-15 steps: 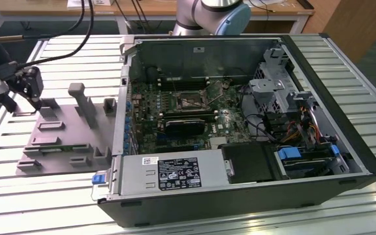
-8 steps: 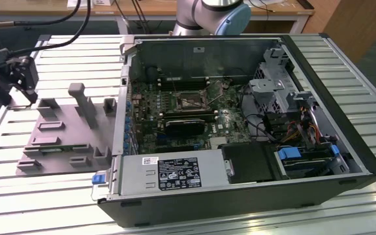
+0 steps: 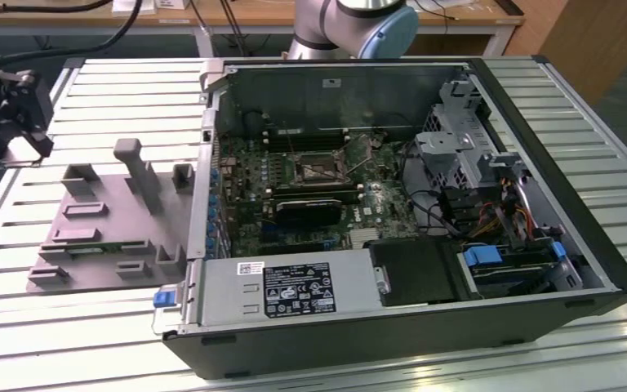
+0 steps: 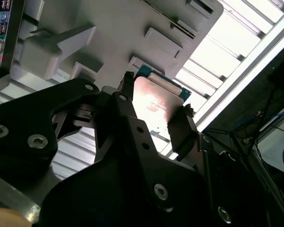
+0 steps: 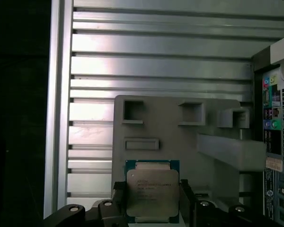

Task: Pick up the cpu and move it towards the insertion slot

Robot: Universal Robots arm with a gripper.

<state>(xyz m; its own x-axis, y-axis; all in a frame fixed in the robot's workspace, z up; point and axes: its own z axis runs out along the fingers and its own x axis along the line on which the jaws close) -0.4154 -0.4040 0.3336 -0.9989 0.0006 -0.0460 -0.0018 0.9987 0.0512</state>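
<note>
Soft even room light, blown-out glare on the slatted table (image 4: 217, 52), warm sheen on the cpu (image 4: 154, 101)

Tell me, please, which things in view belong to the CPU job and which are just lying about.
Job in hand:
- flat square silver-topped cpu, held between the black gripper's jaws
- square silvery-framed insertion slot

Just lying about:
- grey plastic fixture block
- black computer case
- silver power supply box
- slatted aluminium table
</note>
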